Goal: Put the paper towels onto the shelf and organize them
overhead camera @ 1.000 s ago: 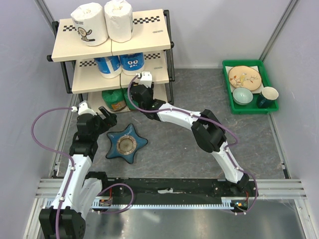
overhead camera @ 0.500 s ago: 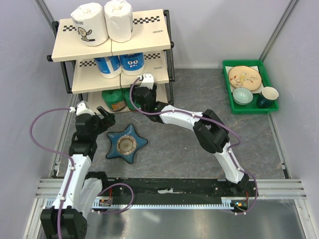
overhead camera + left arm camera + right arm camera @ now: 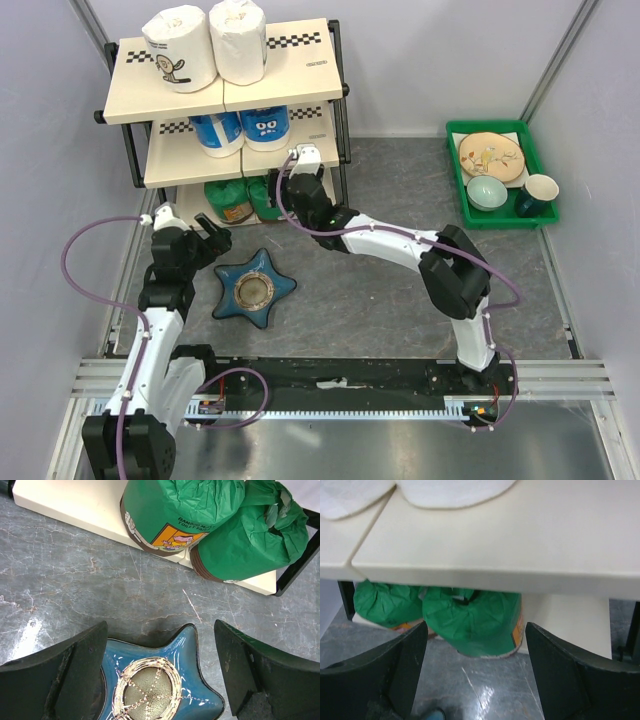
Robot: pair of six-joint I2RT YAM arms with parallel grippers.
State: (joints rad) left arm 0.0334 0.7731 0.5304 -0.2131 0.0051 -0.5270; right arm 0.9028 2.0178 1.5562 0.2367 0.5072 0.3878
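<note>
The shelf (image 3: 290, 65) stands at the far left with two white paper towels (image 3: 180, 48) on its top board and two blue ones (image 3: 265, 127) on the middle board. Two green rolls (image 3: 470, 620) stand side by side on the bottom board (image 3: 570, 620), the left one (image 3: 385, 605) partly hidden under the middle board. My right gripper (image 3: 476, 665) is open and empty just in front of them, at the shelf's right front (image 3: 280, 195). My left gripper (image 3: 160, 670) hangs open and empty beside the blue star dish (image 3: 155, 680), short of the green rolls (image 3: 175, 510).
The blue star-shaped dish (image 3: 253, 290) lies on the grey floor in front of the shelf, between the two arms. A green tray (image 3: 530, 205) holding a plate, a bowl and a cup sits at the far right. The shelf's black frame post (image 3: 343, 180) is beside my right wrist.
My right gripper has opened wider and drawn back from the green roll, leaving it on the bottom board; the right elbow swung to the right. The left arm has not moved.
</note>
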